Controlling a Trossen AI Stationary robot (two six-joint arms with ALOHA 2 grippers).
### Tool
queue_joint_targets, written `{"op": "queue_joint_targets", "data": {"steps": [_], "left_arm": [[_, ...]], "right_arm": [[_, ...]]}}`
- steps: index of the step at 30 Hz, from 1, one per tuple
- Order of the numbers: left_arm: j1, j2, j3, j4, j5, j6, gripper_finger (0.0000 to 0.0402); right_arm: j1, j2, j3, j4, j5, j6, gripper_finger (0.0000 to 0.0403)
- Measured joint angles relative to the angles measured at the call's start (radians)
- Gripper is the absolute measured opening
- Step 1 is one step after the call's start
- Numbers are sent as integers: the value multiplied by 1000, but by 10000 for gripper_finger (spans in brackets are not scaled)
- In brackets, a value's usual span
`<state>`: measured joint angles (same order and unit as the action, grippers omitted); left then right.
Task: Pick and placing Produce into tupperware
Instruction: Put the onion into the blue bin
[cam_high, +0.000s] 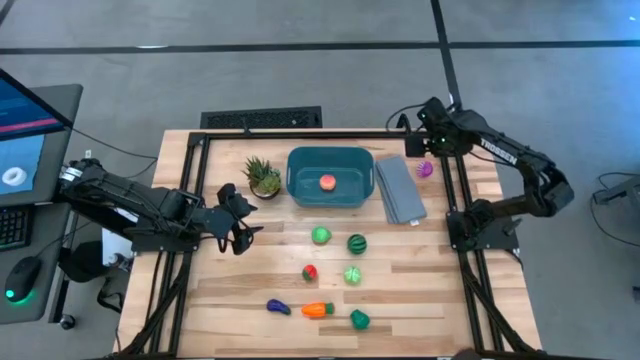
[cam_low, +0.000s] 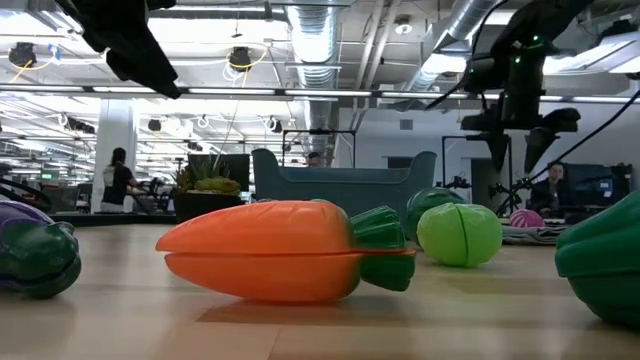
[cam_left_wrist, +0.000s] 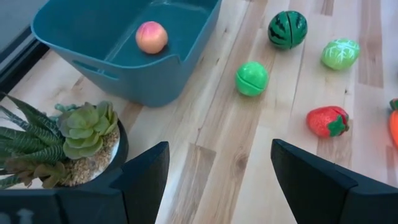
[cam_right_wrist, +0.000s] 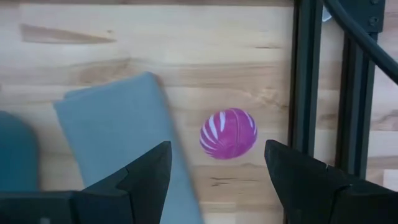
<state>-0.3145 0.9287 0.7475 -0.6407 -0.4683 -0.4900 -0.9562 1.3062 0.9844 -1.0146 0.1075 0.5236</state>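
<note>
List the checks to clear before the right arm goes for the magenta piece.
1. Right gripper open, nothing between its fingers: ok.
2. Magenta piece lined up with the gap between the fingers: ok.
3. Magenta piece clear of the grey slab and the dark frame rail: ok, though both are close.
4. Tupperware has room: ok, only a peach inside.
5. Left gripper away from the tupperware: ok, open beside the potted plant.
6. Height of right gripper above the table: well clear of it.
</note>
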Motion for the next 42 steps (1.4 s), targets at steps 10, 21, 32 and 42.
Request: {"op": "queue_joint_targets", "data": {"steps": [10, 21, 32, 42], "left_arm": [[0, 0, 0, -1, -2, -1, 271], [0, 0, 0, -38, -3, -15, 271], [0, 0, 0, -44, -9, -16, 271], [0, 0, 0, -53, -10, -18, 271]], "right_arm": [[0, 90, 0, 22, 32, -1, 281], [-11, 123, 0, 34, 50, 0, 281], [-11, 123, 0, 31, 51, 25, 281], [-10, 123, 0, 26, 46, 57, 281]]}}
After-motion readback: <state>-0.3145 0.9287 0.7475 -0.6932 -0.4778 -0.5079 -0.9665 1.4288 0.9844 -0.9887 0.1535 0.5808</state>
